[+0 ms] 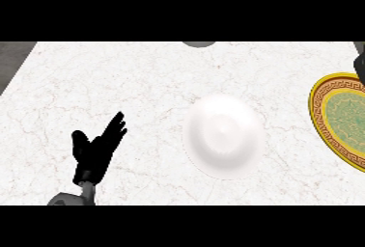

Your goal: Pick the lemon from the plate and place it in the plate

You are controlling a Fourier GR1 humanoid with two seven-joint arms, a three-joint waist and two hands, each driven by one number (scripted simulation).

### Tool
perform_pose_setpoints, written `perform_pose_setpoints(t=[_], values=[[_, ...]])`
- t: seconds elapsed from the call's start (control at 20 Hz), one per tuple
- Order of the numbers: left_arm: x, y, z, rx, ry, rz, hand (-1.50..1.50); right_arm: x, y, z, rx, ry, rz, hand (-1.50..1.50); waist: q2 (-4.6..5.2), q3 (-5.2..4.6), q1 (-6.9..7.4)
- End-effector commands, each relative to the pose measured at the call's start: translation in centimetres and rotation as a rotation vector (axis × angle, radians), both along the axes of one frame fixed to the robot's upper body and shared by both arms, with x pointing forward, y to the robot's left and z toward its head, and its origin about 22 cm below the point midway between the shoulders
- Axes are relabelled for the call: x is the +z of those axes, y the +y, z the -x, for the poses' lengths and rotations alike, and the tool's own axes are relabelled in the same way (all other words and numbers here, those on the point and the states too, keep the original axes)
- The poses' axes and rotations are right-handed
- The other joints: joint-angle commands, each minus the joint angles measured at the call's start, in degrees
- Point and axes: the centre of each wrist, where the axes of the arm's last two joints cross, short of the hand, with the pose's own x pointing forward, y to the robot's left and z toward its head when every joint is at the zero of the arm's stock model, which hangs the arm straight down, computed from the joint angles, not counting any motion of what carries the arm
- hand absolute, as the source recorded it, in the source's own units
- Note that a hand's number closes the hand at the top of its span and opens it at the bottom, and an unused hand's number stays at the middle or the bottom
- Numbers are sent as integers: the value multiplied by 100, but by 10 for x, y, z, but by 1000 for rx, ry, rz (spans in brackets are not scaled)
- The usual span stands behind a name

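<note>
A plain white plate (224,137) lies in the middle of the marble counter with nothing on it. At the right edge lies a plate with a yellow patterned rim and green centre (341,120), cut off by the view. No lemon shows anywhere. My left hand (96,149) rests open at the lower left with its fingers straight and pointing up, well apart from the white plate. A black shape (360,60) at the right edge, just above the patterned plate, looks like part of my right hand; most of it is out of view.
A grey rounded object (198,44) pokes in at the counter's far edge. The counter's left edge (14,62) runs diagonally at the upper left, with dark floor beyond it.
</note>
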Motion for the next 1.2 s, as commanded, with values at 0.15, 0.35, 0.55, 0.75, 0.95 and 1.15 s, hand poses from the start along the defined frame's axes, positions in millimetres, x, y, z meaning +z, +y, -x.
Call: perform_pose_setpoints(t=[0.15, 0.35, 0.55, 0.75, 0.95, 1.15], values=[[0, -6, -2, -13, 2, 4, 0, 14, -26, 3, -232, -361, -27, 150, -5, 19, -63], [-2, 3, 1, 19, 13, 4, 0, -12, -52, 11, -295, -350, 13, 150, -36, 25, -121], [-8, 8, 6, 42, 35, -2, 0, -16, -91, 27, -378, -365, 93, 150, -89, 18, -285], [-10, 11, 9, 58, 31, 6, 0, -39, -109, 40, -417, -378, 92, 150, -124, 24, -390], [-11, 9, 14, 65, 44, -2, 0, -66, -121, 54, -437, -410, 93, 150, -191, 32, -460], [-13, 8, 13, 66, 46, 2, 0, -91, -136, 72, -480, -438, 88, 150, -175, 25, -506]])
